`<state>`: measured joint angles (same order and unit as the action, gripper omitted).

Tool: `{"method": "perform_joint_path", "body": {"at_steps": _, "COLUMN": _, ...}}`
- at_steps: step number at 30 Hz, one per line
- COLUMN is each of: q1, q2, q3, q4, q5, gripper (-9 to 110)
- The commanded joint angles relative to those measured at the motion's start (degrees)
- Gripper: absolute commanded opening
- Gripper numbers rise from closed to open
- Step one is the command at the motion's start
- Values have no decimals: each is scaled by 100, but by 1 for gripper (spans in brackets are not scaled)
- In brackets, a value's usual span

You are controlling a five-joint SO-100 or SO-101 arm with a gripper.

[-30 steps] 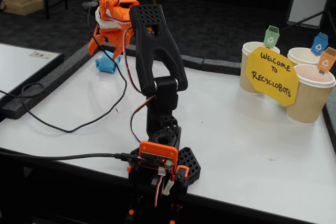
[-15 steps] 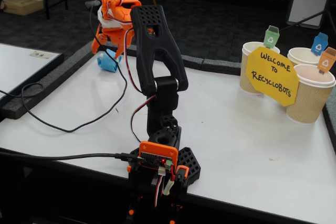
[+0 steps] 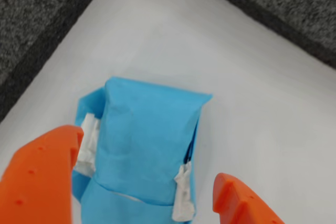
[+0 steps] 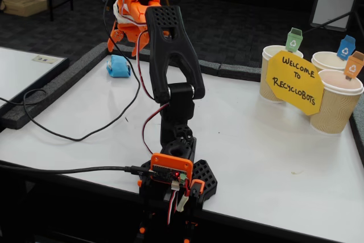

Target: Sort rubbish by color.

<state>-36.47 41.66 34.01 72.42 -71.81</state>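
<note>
Currently the end effector [image 3: 144,192] is partly open above the blue paper wad [image 3: 144,150], which is left lying on the bench [image 4: 256,140].

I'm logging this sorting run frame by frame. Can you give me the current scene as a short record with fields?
rubbish in view: one light blue crumpled paper wad, lying on the white table near its far left corner
gripper: orange two-finger gripper, open, fingers either side of the wad, not gripping it
bins: three paper cups at right, with green, blue and orange tags
sign: yellow sign fronting the cups
</note>
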Motion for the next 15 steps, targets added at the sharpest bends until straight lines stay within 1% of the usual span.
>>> {"method": "perform_joint_path", "body": {"at_steps": 1, "q1": -105, "q2": 255, "q3": 53, "q4": -246, "q5": -44, "gripper": 19}}
{"method": "perform_joint_path", "body": {"at_steps": 8, "q1": -246, "q2": -176, "q3": 255, "q4": -650, "q5": -44, "gripper": 18}}
{"method": "perform_joint_path", "body": {"at_steps": 11, "q1": -246, "q2": -343, "q3": 255, "q4": -800, "q5": -44, "gripper": 15}}
{"method": "perform_joint_path", "body": {"at_steps": 12, "q1": -246, "q2": -387, "q3": 255, "q4": -835, "q5": -44, "gripper": 13}}
{"method": "perform_joint_path", "body": {"at_steps": 15, "q1": -246, "q2": -431, "q3": 255, "q4": -879, "q5": -44, "gripper": 1}}
